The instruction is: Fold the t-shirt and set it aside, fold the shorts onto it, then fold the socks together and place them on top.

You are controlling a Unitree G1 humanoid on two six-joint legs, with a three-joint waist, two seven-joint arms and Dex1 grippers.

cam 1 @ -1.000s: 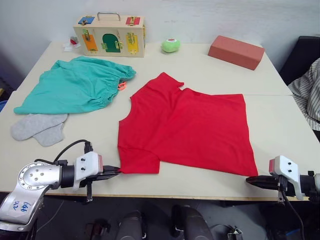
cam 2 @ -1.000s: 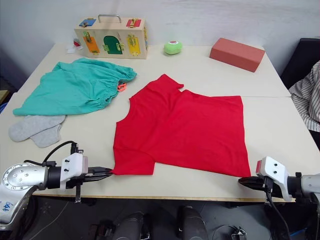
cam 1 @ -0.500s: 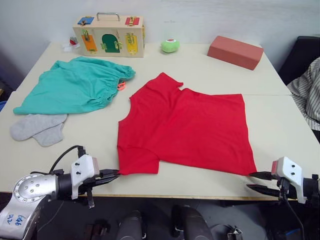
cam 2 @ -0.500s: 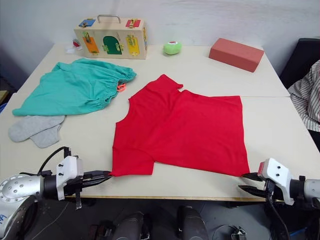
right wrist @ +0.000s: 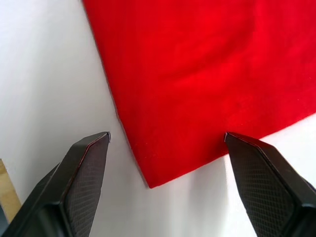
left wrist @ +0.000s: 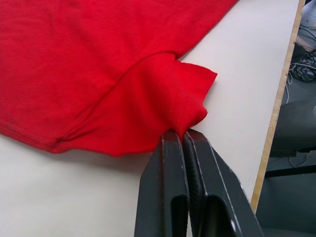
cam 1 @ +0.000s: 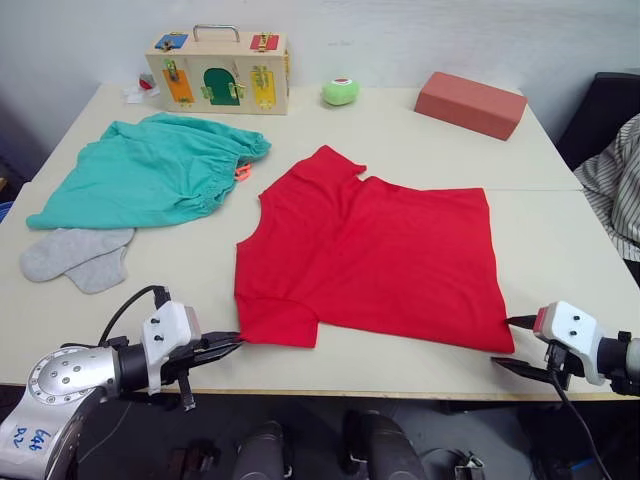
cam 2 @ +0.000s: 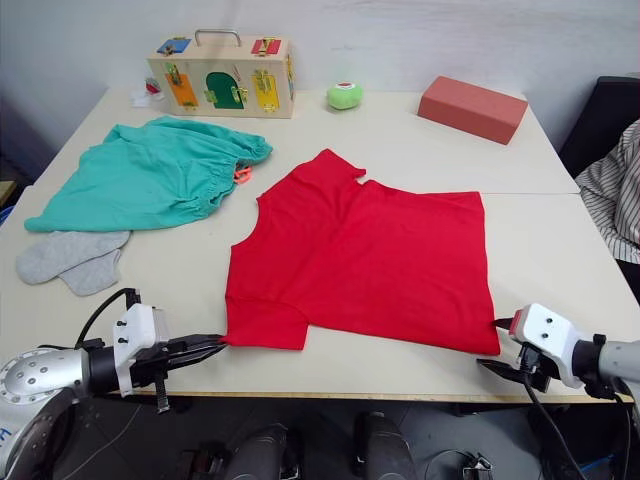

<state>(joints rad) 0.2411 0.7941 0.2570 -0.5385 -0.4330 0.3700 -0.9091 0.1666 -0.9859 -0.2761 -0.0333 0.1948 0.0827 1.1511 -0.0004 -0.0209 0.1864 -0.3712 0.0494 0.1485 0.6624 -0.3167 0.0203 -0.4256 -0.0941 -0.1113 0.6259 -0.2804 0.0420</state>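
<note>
The socks [cam 1: 75,256] lie at the worktop's [cam 1: 560,250] left edge, just in front of the shorts [cam 1: 150,170]; the left gripper [left wrist: 183,140] is clamped on the t-shirt's [cam 1: 370,255] near sleeve; the right gripper [right wrist: 165,148] stands spread wide, straddling the t-shirt's near hem corner.

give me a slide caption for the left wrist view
Left gripper shut on the near sleeve of the red t-shirt, close to the table edge.
</note>
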